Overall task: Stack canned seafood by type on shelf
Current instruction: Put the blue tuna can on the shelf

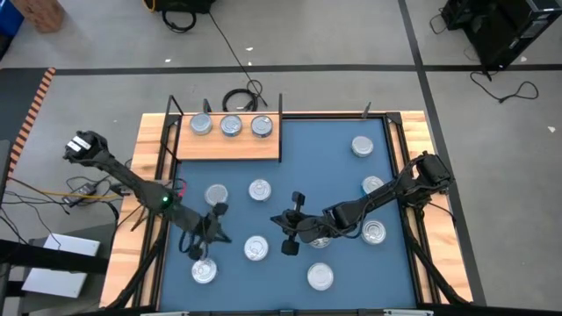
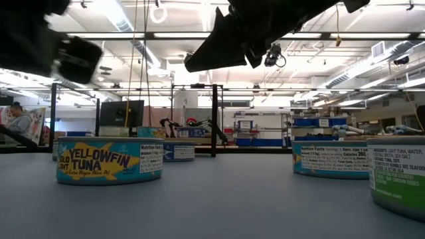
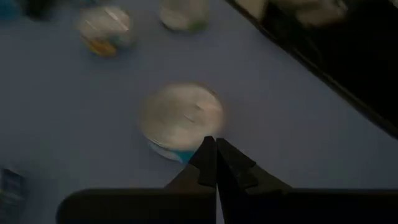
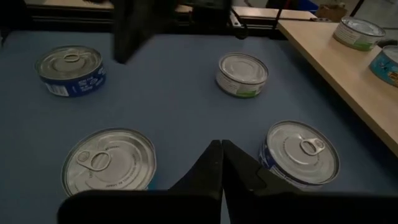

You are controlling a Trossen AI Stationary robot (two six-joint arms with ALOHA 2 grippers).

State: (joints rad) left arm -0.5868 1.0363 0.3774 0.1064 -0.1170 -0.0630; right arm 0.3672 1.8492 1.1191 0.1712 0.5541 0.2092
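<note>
High view shows you the blue mat [image 1: 342,189] with loose tins scattered across it, and the shelf [image 1: 228,147] at its far edge already carrying three tins [image 1: 231,125] in a row. Both arms crowd the mat's middle, so your biggest risk is the two colliding or sweeping a tin aside. The right gripper [image 1: 288,221] is clenched and holds nothing, the left gripper [image 1: 204,254] likewise, hovering just beside a tin [image 1: 204,271]. Descending with fingers pinched would shove that tin. Lids look alike; you could stack the wrong type.
</note>
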